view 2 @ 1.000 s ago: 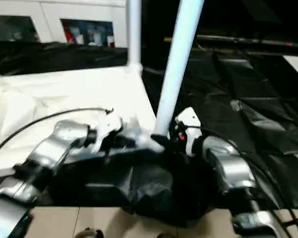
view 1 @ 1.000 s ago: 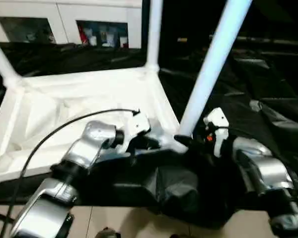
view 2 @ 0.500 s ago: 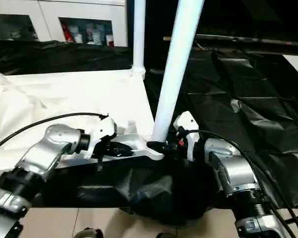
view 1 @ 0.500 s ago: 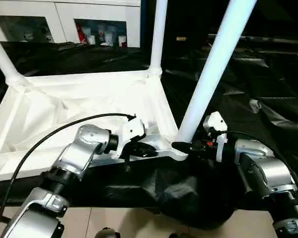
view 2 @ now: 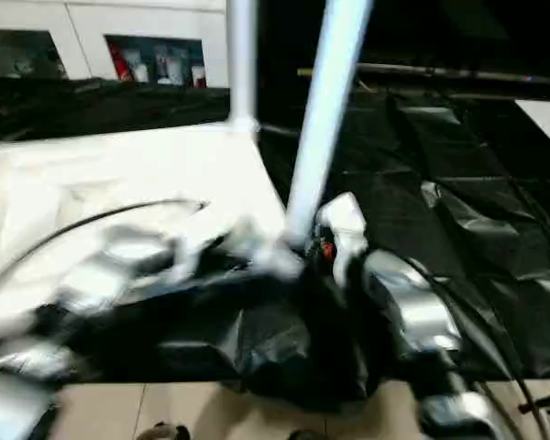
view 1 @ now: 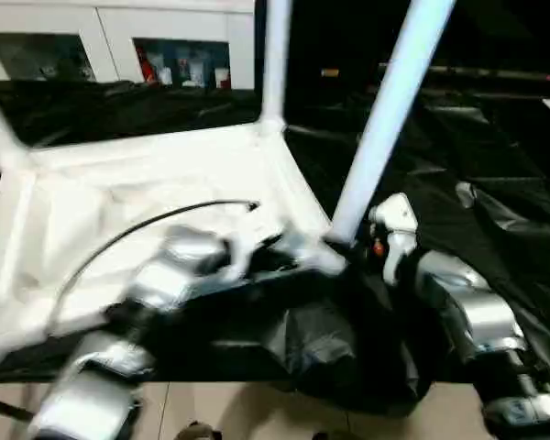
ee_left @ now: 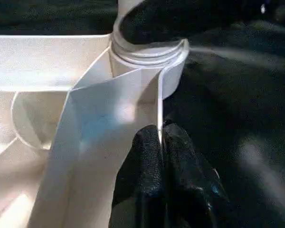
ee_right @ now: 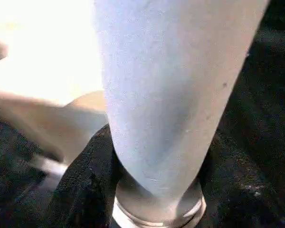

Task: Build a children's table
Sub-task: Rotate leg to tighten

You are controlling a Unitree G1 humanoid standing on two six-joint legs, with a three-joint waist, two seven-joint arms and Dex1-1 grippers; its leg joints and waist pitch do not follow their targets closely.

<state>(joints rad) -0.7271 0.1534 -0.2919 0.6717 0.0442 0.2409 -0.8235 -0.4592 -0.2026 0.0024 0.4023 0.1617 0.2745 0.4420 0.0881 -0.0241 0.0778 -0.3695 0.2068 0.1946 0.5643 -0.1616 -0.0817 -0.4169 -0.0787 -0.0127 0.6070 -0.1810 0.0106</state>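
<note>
White ribbed plastic tabletop (view 1: 147, 174), inverted: 3 white tubular legs (view 1: 390, 110) socketed, 4th unseen. L gripper (ee_left: 160, 142) pinches rim; R gripper (view 1: 348, 252) clasps near leg.

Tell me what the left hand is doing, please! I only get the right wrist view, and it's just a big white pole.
Observer: The left gripper is shut on the thin side wall of the tabletop, right beside the corner socket that your pole, the near leg, stands in.
Operator: Are there more legs on it?
Observer: Yes. A far leg stands up from the far corner, and another leg rises at the left edge.
Operator: What's under the table?
Observer: It lies upside down on black sheeting.
</note>
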